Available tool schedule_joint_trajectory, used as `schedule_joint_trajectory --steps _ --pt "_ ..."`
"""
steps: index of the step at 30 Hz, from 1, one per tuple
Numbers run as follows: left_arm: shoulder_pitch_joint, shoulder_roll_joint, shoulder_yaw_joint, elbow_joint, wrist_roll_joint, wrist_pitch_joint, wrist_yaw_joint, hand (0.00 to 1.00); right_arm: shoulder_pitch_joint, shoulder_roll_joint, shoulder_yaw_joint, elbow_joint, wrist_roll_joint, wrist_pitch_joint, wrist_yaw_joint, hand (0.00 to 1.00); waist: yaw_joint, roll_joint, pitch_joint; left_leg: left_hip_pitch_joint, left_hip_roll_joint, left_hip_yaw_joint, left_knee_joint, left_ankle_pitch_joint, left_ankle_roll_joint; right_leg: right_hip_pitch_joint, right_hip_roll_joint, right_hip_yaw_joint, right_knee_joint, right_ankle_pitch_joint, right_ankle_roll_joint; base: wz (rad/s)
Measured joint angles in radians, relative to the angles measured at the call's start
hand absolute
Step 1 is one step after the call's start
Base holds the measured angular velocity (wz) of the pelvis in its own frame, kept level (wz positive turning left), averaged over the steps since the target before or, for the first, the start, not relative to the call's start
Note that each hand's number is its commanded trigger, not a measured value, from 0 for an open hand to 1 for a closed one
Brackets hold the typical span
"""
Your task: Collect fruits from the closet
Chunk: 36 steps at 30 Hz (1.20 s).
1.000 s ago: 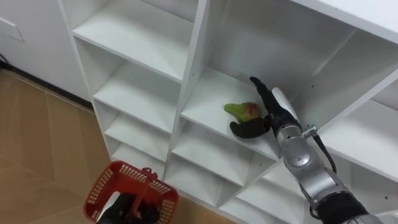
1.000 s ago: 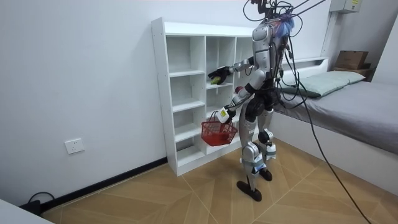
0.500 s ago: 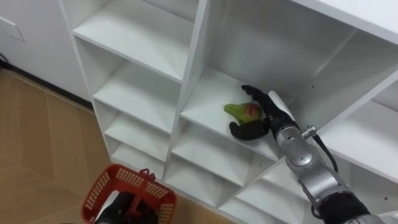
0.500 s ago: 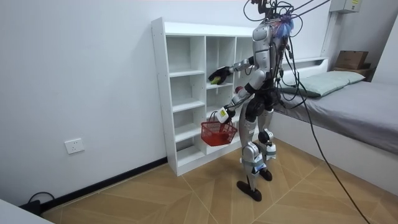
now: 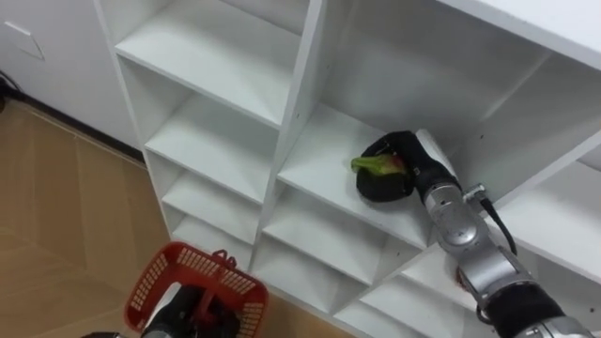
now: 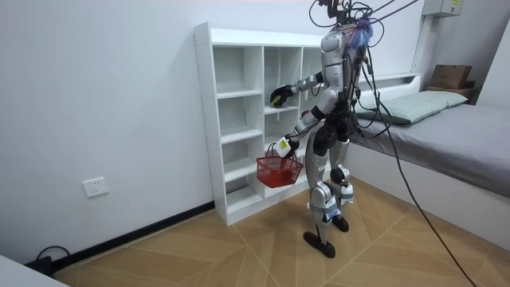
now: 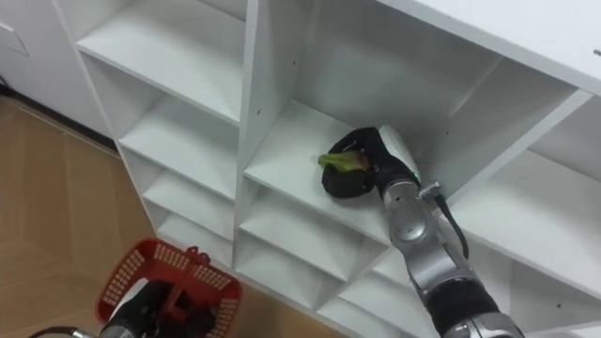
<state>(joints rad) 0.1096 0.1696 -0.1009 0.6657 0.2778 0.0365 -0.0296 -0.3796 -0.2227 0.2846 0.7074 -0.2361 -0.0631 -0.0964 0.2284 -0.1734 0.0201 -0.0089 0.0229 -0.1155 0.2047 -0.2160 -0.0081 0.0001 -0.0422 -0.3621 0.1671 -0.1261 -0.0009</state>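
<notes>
A green fruit with a red blush point(image 5: 369, 164) lies on a middle shelf point(image 5: 315, 160) of the white closet point(image 6: 239, 119). My right hand point(image 5: 394, 171) reaches into that compartment, its dark fingers curled round the fruit, which pokes out on the left point(image 7: 335, 161). Low at the lower left, my left hand point(image 5: 191, 313) is shut on the handle of a red mesh basket point(image 5: 150, 282). In the room view I stand facing the closet, the basket point(image 6: 279, 169) hanging at knee height.
The closet has several open compartments with upright dividers point(image 5: 299, 84) beside my right arm. Wooden floor point(image 5: 56, 216) lies to the left of the closet. A bed point(image 6: 446, 135) stands at the room view's right, behind me.
My right hand's fingers, straight beside the fruit a second ago, have curled round it. The basket and left hand have stayed put; the view has shifted a little.
</notes>
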Motion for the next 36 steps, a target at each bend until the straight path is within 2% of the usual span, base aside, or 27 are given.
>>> schedule_joint_trajectory --steps 19,26,30,34,36 --pt "-0.004 -0.017 -0.001 0.000 0.000 0.000 0.000 1.00 0.000 0.001 0.005 -0.004 0.031 0.000 0.015 1.00 -0.002 0.017 -0.0010 -0.002 0.000 0.003 0.000 0.000 0.000 -0.003 0.000 0.003 0.001 0.000 0.000 0.00" --pt "-0.006 -0.016 -0.001 0.002 -0.005 0.000 0.000 1.00 0.003 0.014 0.005 -0.024 0.038 0.008 0.014 1.00 -0.008 0.018 -0.0016 0.000 0.000 0.011 0.001 0.000 0.000 -0.005 0.000 0.012 0.002 0.000 0.000 -0.02" --pt "-0.007 -0.019 -0.001 0.002 -0.005 0.000 0.001 1.00 0.036 0.020 0.008 -0.092 0.033 0.017 0.039 1.00 -0.007 0.021 -0.0022 -0.001 0.000 0.024 0.001 0.000 0.000 -0.011 0.001 0.030 0.002 0.000 0.000 -0.10" --pt "-0.008 -0.027 -0.001 0.001 -0.001 -0.002 0.001 1.00 0.119 0.031 0.009 -0.235 -0.012 0.020 0.080 1.00 -0.010 0.034 -0.0039 -0.015 0.000 0.034 0.001 0.000 0.000 -0.028 0.000 0.040 0.003 0.000 0.000 -0.08" --pt "-0.008 -0.036 0.001 0.002 -0.001 -0.003 0.001 1.00 0.141 0.033 0.010 -0.295 -0.031 0.020 0.113 1.00 -0.010 0.044 -0.0048 -0.018 0.002 0.054 0.001 0.000 0.001 -0.046 0.002 0.061 0.007 0.002 -0.002 -0.22"
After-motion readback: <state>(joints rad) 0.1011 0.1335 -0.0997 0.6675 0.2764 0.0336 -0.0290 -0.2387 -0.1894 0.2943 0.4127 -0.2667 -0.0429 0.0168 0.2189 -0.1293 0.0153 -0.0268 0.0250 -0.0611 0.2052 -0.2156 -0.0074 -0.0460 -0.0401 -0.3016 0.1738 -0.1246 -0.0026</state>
